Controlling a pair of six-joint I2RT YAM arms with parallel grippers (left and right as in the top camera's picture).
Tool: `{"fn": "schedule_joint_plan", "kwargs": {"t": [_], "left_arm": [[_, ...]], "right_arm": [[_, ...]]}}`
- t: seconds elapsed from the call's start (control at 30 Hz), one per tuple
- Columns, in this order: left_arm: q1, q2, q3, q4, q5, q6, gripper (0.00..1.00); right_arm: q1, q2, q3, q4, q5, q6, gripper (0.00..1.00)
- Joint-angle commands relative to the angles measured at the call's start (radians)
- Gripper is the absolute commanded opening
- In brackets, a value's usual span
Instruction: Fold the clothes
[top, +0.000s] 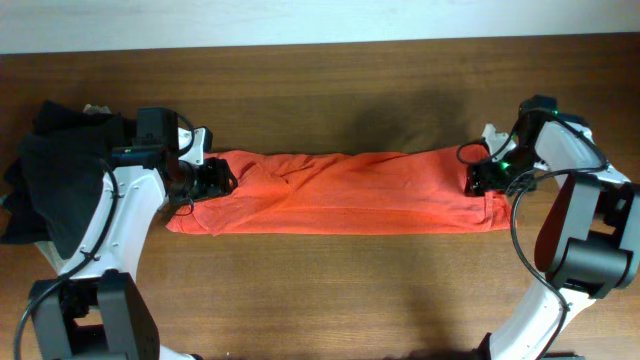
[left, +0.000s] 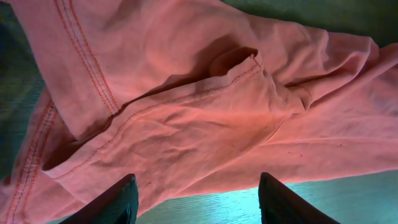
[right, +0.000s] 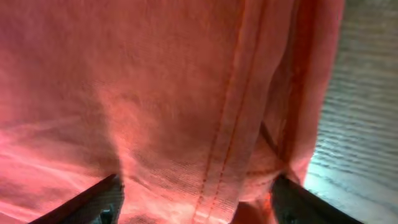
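Red-orange T-shirt (top: 340, 192); long folded strip

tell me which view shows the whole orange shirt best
Overhead: the T-shirt lies end to end as one long folded band. Left wrist shows only stitched hems and folds; right wrist, one close seam.

The table (top: 330, 290) is dark brown wood, its grain running left to right. A red-orange shirt (top: 340, 195) lies flat across the middle, gathered into a long, creased band that spans most of the width. A heap of dark clothes (top: 55, 170) sits at the left edge. A pale scrap (top: 97, 108) shows at its far side, perhaps another garment.
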Motion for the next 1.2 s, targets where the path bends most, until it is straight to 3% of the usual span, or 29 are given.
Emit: {"fn": "schedule_joint_plan", "kwargs": {"t": [0.0,0.1,0.2,0.3,0.37,0.53,0.7,1.0,1.03,1.07,1.1,1.17], "left_arm": [[0.005,-0.006,0.006,-0.003,0.011,0.016,0.61],[0.005,-0.006,0.006,-0.010,0.011,0.016,0.62],[0.005,-0.006,0.006,-0.011,0.011,0.016,0.62],[0.005,-0.006,0.006,-0.015,0.011,0.016,0.62],[0.005,-0.006,0.006,-0.015,0.011,0.016,0.61],[0.005,-0.006,0.006,-0.017,0.011,0.016,0.61],[0.005,-0.006,0.006,-0.021,0.011,0.016,0.62],[0.005,-0.006,0.006,-0.032,0.011,0.016,0.62],[0.005,-0.006,0.006,-0.032,0.011,0.016,0.62],[0.005,-0.006,0.006,-0.032,0.011,0.016,0.62],[0.005,-0.006,0.006,-0.032,0.011,0.016,0.62],[0.005,-0.006,0.006,-0.032,0.011,0.016,0.62]], "right_arm": [[-0.003,0.012,-0.014,-0.003,-0.041,-0.007,0.46],[-0.003,0.012,-0.022,-0.003,-0.042,-0.006,0.24],[-0.003,0.012,-0.022,-0.003,-0.042,-0.006,0.12],[-0.003,0.012,-0.022,-0.003,-0.042,-0.006,0.10],[-0.003,0.011,-0.017,-0.006,-0.040,-0.006,0.40],[-0.003,0.005,0.104,-0.057,0.031,0.076,0.47],[-0.003,0.019,0.110,-0.009,0.042,0.085,0.66],[-0.002,0.113,0.094,-0.003,0.056,0.092,0.74],[-0.002,0.113,0.094,-0.011,0.056,0.092,0.70],[-0.003,0.113,0.095,-0.017,0.056,0.092,0.55],[-0.003,0.113,0.095,-0.030,0.056,0.092,0.27],[-0.003,0.113,0.095,-0.039,0.056,0.092,0.06]]}}
